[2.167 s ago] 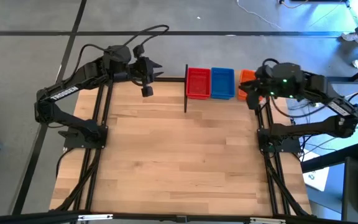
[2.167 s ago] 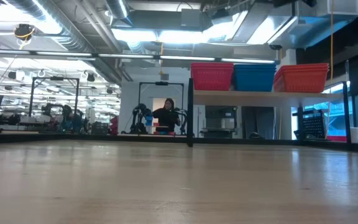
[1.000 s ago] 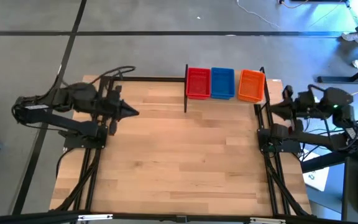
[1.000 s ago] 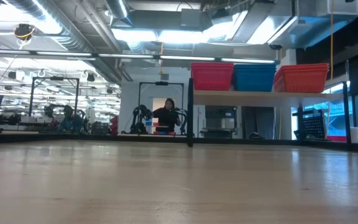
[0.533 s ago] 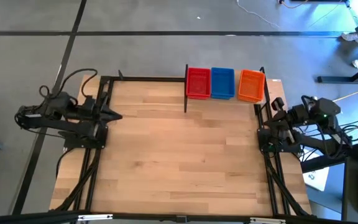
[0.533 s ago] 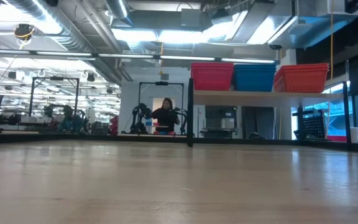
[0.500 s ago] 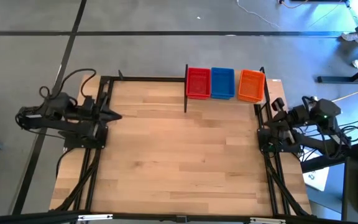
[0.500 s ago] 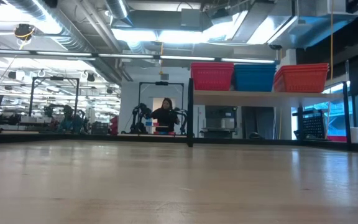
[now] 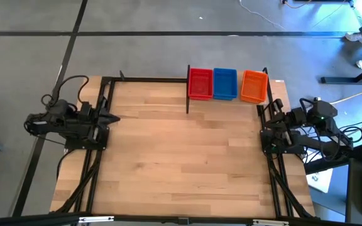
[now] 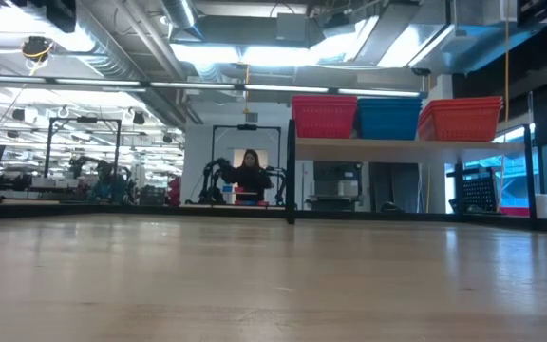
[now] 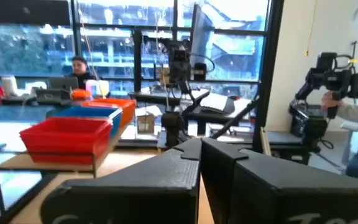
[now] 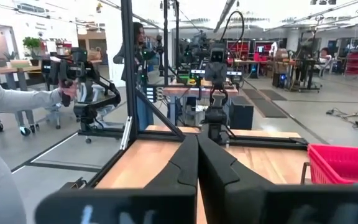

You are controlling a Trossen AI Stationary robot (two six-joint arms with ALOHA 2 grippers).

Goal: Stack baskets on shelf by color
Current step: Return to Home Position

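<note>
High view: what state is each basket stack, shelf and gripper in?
Pale wooden shelf: holds three stacks.
Red plastic lattice baskets: stacked upright, shelf's left end.
Blue plastic lattice baskets: stacked upright, middle.
Orange plastic lattice baskets: stacked upright, right end.
Left gripper: shut, empty, left table edge.
Right gripper: shut, empty, right table edge.

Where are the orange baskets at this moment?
In the high view, the orange baskets sit at the right end of the shelf, beside the blue baskets.

Bright ceiling lights (image 10: 245,55), possibly glaring windows (image 11: 229,37)
</note>
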